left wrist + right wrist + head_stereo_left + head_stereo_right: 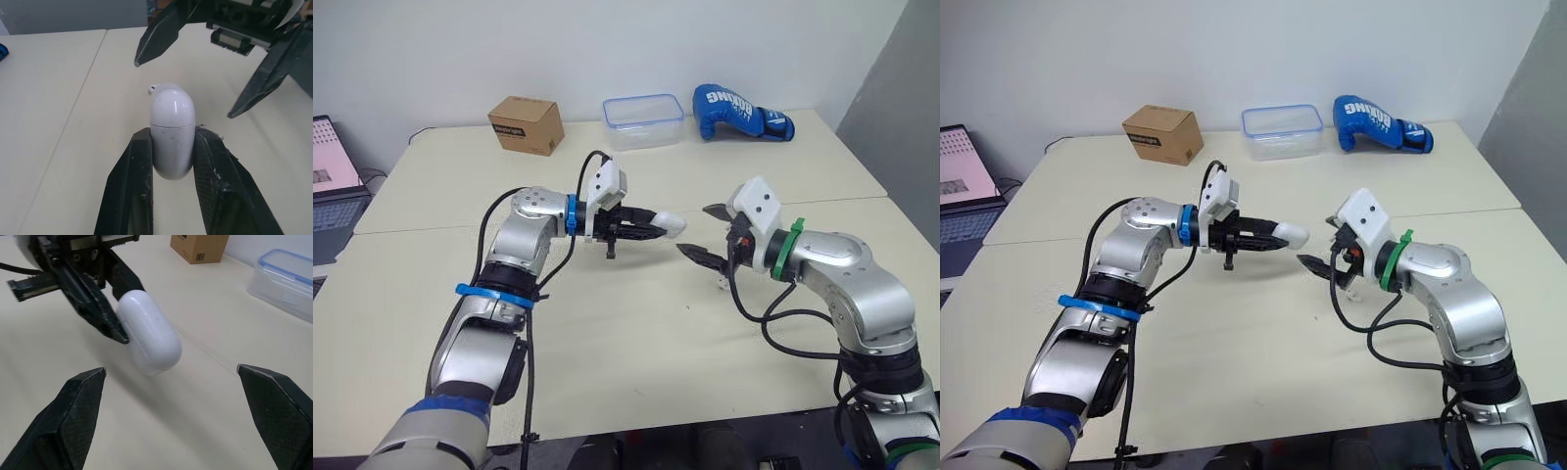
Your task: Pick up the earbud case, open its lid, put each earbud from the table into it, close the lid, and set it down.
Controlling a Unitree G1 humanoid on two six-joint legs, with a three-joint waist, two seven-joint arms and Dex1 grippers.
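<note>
Clamping the closed earbud case (171, 134), left jaws face the wide-open right jaws.

Wall (607, 49): plain white, running behind the far edge of the furniture, met at the right by a darker grey panel (901, 117). Table (636, 333): cream matt tops pushed together into one wide surface, a seam running across from left to right. Along its far edge stand a brown cardboard box (526, 124) at the left, a clear plastic container (643, 120) with a blue rim near the middle, and a blue boxing glove (739, 113) lying just right of it. Laptop (333, 186): open, screen lit pink, beyond the table's left edge; light even, shadows soft.
</note>
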